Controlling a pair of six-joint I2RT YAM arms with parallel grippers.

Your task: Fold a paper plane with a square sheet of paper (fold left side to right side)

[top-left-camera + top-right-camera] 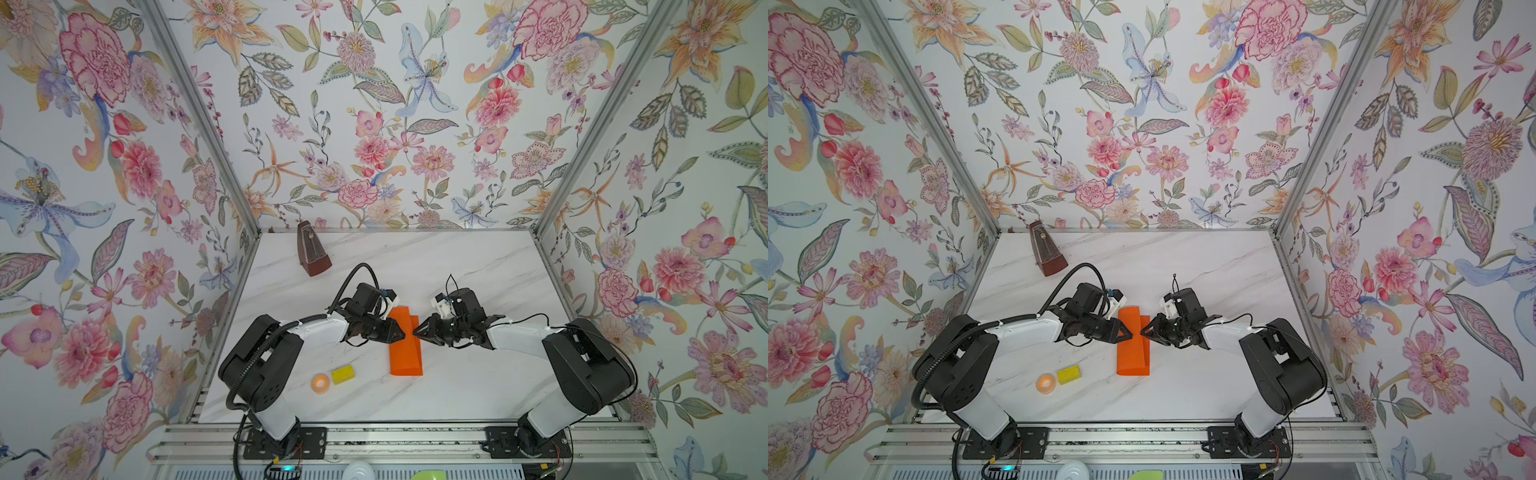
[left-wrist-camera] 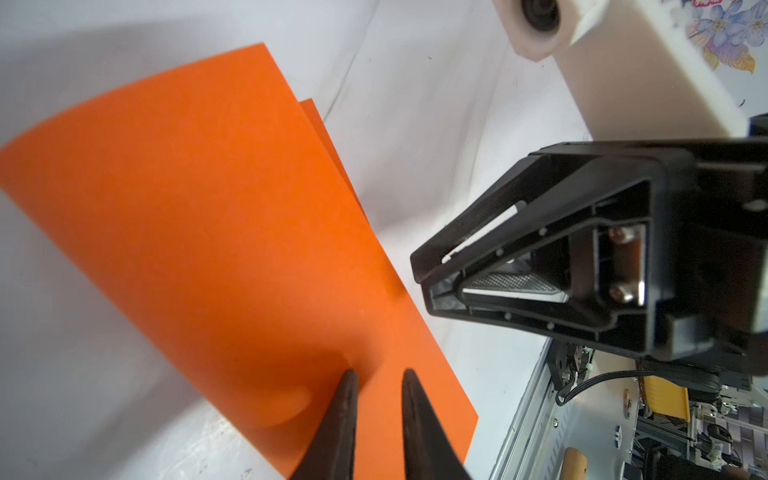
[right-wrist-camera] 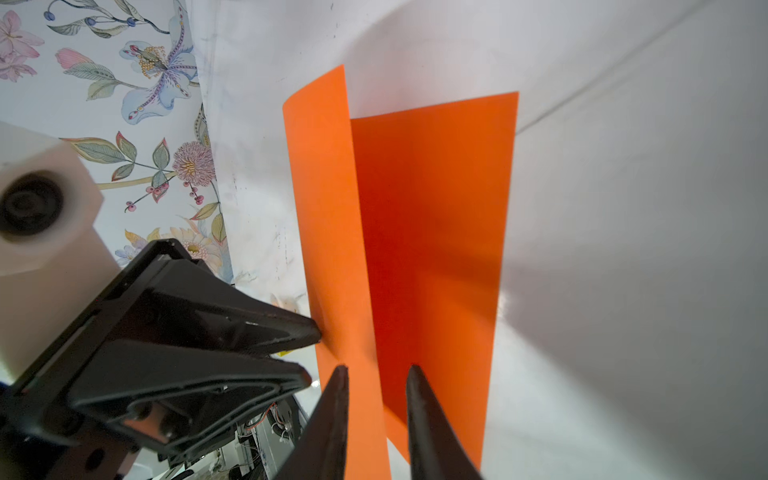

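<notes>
A: Where's the square sheet of paper (image 1: pixel 405 351)?
B: Middle of the table (image 1: pixel 478 386), just below frame centre in both top views. Left half's laid over the right, but the fold's puffy, not creased. A strip of lower layer shows along the right edge.
A: Grippers?
B: Over it, left gripper (image 1: pixel 401 333) from frame left, right gripper (image 1: pixel 417 331) from frame right, tips nearly meeting. Both jaws at a narrow gap, nothing clamped afaict.
A: Step?
B: 1st fold, prob. Next: align edges, press crease flat w/o sliding the sheet.
</notes>
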